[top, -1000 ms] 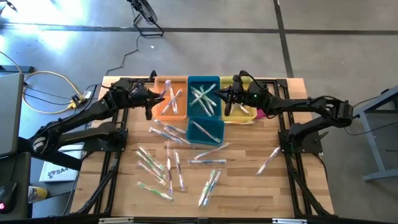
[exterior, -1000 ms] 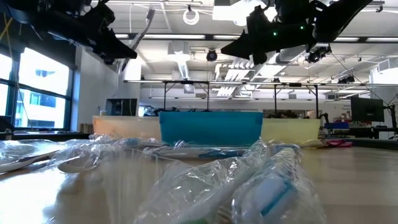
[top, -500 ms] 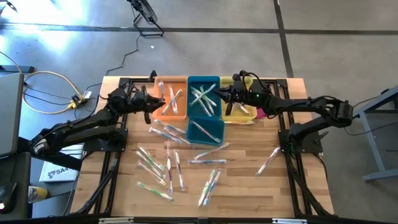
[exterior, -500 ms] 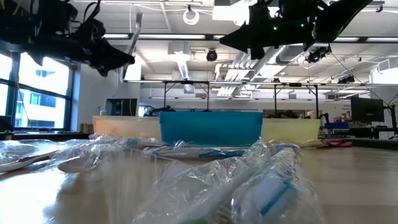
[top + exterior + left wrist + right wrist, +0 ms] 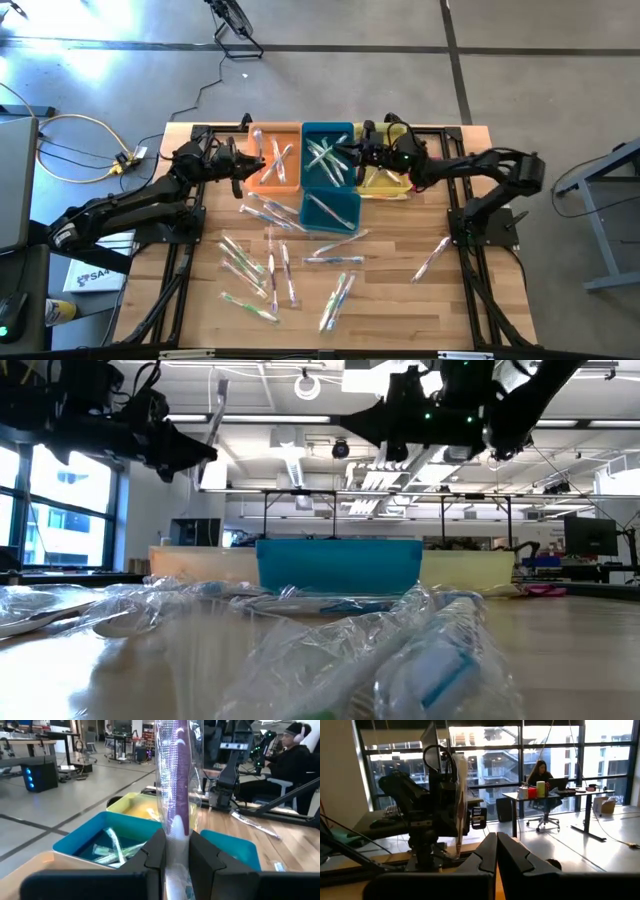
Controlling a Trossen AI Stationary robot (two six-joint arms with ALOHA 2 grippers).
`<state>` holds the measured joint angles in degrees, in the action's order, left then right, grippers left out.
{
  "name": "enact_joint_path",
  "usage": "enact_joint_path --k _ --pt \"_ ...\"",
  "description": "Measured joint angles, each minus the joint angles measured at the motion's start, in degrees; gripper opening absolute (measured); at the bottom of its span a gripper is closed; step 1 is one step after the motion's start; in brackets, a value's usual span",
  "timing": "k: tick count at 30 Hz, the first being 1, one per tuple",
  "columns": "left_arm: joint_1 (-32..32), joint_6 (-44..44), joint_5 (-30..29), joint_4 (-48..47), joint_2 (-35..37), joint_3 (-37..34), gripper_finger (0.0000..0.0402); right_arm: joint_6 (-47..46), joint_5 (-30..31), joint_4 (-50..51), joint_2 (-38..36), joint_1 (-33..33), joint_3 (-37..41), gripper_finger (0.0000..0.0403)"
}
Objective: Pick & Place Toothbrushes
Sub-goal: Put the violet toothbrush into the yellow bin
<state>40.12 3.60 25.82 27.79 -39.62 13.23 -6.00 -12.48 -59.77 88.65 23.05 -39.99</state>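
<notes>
Above the orange bin: my left gripper (image 5: 172, 851) hangs at that bin's left edge, jaws clamped on one wrapped toothbrush (image 5: 174, 775) with a purple-pink handle, standing upright between my fingers (image 5: 155, 851).
Right side: my right gripper (image 5: 496, 851) hovers over the seam between the far blue bin and the yellow bin, jaws pressed together with nothing in them.
Step in hand: as I judge it, carrying the held brush to its bin; the drop is not yet made.
Next move: I would bring the left gripper inward over the orange bin (image 5: 275, 170), then let go so the brush falls among the others and not across the wall.
Orange bin: a few wrapped brushes, pink and white.
Far blue bin (image 5: 327, 152): a crossed bundle of pale and green brushes.
Near blue bin (image 5: 330, 210): one brush lying aslant.
Yellow bin (image 5: 385, 182): partly hidden by my right arm; contents I cannot tell.
Loose toothbrushes (image 5: 262, 268): many scattered on the wooden table (image 5: 400, 300) in front of the bins, one apart near my right arm's base.
</notes>
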Motion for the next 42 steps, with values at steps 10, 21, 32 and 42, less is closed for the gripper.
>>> enact_joint_path --k 10,21,32,42 --pt "-0.02 1.59 0.04 -0.08 0.00 0.00 0.0047 0.15 -6.28 -0.89 9.64 -0.21 -8.39 0.0004" --pt "-0.42 2.93 0.32 -0.77 0.00 0.00 0.0047 -0.20 -7.40 -1.05 11.00 -0.69 -10.47 0.0004" --pt "-8.68 1.93 -6.23 2.49 -0.01 0.00 0.0047 6.12 -5.26 -1.67 11.00 -4.33 -10.47 0.0004" --pt "-11.37 -0.76 -8.90 2.25 -2.12 0.00 0.0047 4.18 -5.65 -0.37 11.00 -5.03 -12.54 0.0004"
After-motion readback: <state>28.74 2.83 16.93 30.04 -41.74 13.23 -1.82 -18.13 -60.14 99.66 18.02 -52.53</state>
